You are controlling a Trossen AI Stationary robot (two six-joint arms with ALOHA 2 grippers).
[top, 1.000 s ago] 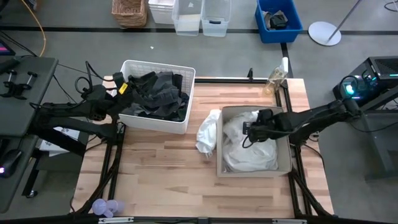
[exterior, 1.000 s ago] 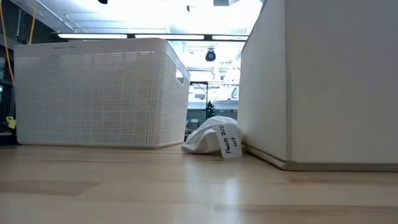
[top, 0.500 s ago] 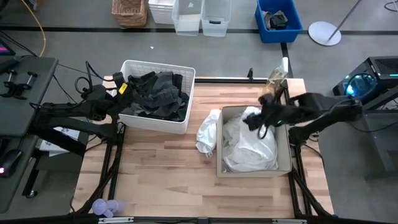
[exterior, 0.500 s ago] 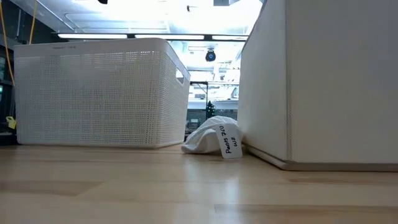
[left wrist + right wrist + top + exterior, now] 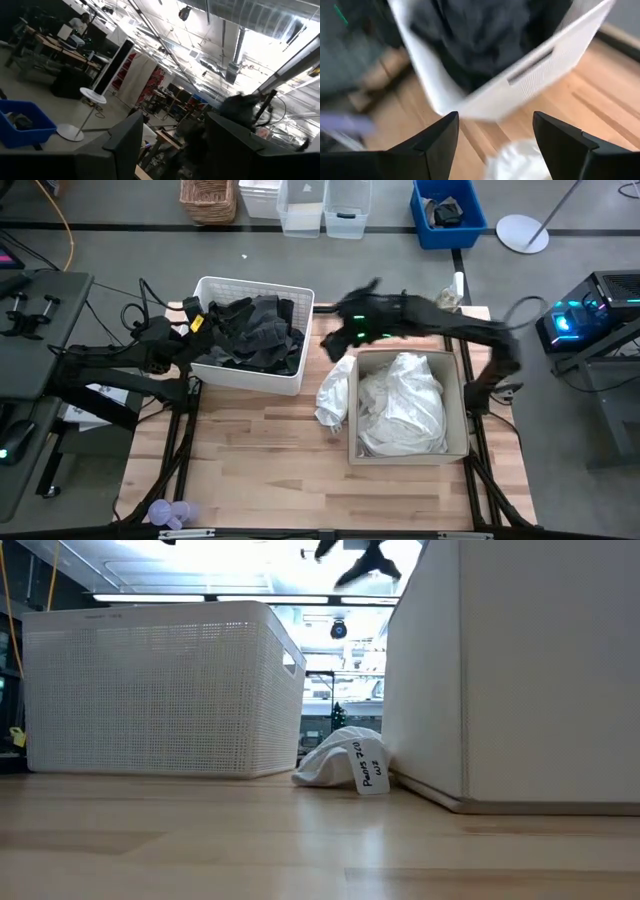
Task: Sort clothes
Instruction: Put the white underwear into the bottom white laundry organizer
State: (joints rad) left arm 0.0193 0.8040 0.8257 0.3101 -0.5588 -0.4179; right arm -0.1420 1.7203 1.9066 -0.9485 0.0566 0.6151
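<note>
Dark grey clothes fill the white slotted basket at the table's far left. White clothes lie in the beige box on the right. One white piece lies on the table against the outside of the box's left wall. My right gripper is in the air between basket and box, blurred, open and with nothing in it. Over the basket's left rim, my left gripper stands open, nothing between its fingers.
Bare wooden tabletop stretches along the near side in front of basket and box. A small bottle stands at the far right corner. Bins and a wicker basket sit on the floor beyond the table.
My right gripper has risen off the white clothes in the beige box and swung fast toward the table's far left, to the gap beside the basket. The white clothes have stayed in the box.
</note>
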